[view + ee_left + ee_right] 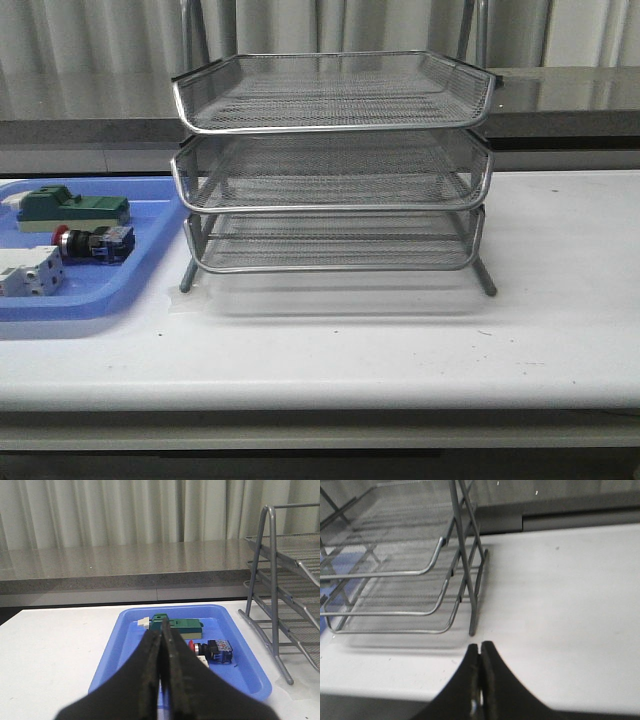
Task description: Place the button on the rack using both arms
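Observation:
The button (93,242) lies on its side in the blue tray (150,270) at the table's left, red head pointing left; the left wrist view shows the button (212,650) too. The three-tier wire rack (335,160) stands mid-table, all tiers bare. My left gripper (161,632) is shut with nothing in it, hovering short of the tray, the button beyond and to one side of its tips. Near the rack's right front foot (472,625), my right gripper (480,647) is shut and empty over the table's front edge. Neither arm shows in the front view.
In the tray, a green block component (70,208) lies behind the button and a white-grey terminal block (30,272) lies in front of it. White tabletop (560,300) stretches right of the rack. A dark counter ledge (560,100) runs along the back.

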Tool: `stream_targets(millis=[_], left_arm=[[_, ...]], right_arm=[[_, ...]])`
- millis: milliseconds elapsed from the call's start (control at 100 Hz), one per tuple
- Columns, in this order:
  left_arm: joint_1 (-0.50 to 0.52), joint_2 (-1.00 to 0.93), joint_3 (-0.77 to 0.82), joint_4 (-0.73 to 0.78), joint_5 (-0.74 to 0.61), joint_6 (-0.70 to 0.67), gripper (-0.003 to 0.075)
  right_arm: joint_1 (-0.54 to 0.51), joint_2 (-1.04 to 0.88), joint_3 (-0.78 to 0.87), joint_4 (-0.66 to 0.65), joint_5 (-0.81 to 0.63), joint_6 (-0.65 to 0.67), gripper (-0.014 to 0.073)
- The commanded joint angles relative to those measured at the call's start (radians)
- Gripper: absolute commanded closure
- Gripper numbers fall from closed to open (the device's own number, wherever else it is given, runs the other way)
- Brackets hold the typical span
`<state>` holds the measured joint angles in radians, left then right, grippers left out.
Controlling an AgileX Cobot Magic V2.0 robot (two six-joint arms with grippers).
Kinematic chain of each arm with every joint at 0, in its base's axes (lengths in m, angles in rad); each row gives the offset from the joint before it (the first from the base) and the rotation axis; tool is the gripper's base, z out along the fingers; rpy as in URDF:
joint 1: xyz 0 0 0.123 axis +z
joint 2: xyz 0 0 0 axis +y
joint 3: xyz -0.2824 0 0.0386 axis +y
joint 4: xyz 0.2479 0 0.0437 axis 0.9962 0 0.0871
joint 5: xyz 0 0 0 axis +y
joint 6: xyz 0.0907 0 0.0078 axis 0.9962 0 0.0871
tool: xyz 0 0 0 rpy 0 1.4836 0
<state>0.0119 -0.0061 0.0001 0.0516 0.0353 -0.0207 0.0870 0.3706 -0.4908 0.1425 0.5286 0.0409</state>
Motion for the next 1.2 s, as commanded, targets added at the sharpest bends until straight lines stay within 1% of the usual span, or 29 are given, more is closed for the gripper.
stream_targets(millis=[0,190,490,540,610,680,830,880,920,1050,1120,1190], left_arm=[[-0.002,-0.031,0.048,-0.008,-0.077,-0.013,0.074],[-0.002,-0.031,0.048,-0.008,-0.077,-0.013,0.074],[-0.002,-0.031,0.048,-0.008,-0.077,-0.013,0.074],[-0.002,-0.031,0.048,-0.008,-0.077,-0.013,0.074],[-0.002,-0.031,0.048,-0.008,-0.077,-0.013,0.074],[-0.002,-0.031,0.048,-0.008,-0.077,-0.013,0.074],[-0.002,-0.031,0.048,-0.008,-0.077,-0.013,0.074],[-0.002,-0.031,0.048,-0.008,-0.077,-0.013,0.074],[-0.002,-0.031,0.048,-0.008,-0.077,-0.013,0.074],[-0.002,-0.031,0.048,-0.008,-0.077,-0.013,0.074],[-0.002,-0.031,0.048,-0.008,-0.077,-0.013,0.074],[-0.002,-0.031,0.048,-0.008,-0.077,-0.013,0.074]], right_arm=[[0.0,0.107,-0.092,0.055,0.015,-0.004,0.0654],[0.0,0.225,-0.109,0.21,-0.011,-0.004,0.0654],[0.0,0.348,-0.108,0.428,0.012,-0.004,0.0644],[0.0,0.365,-0.108,0.454,0.015,-0.004,0.0618],[0.0,0.386,-0.108,0.491,0.014,-0.004,0.0555],[0.0,0.409,-0.108,0.518,0.017,-0.004,0.0466],[0.0,0.454,-0.108,0.547,0.012,-0.004,0.023],[0.0,0.47,-0.108,0.561,0.002,-0.004,0.0181],[0.0,0.485,-0.108,0.564,-0.009,-0.005,0.0163],[0.0,0.547,-0.108,0.58,-0.078,-0.006,0.016],[0.0,0.59,-0.108,0.614,-0.114,-0.015,0.016],[0.0,0.629,-0.108,0.665,-0.139,-0.053,0.016]])
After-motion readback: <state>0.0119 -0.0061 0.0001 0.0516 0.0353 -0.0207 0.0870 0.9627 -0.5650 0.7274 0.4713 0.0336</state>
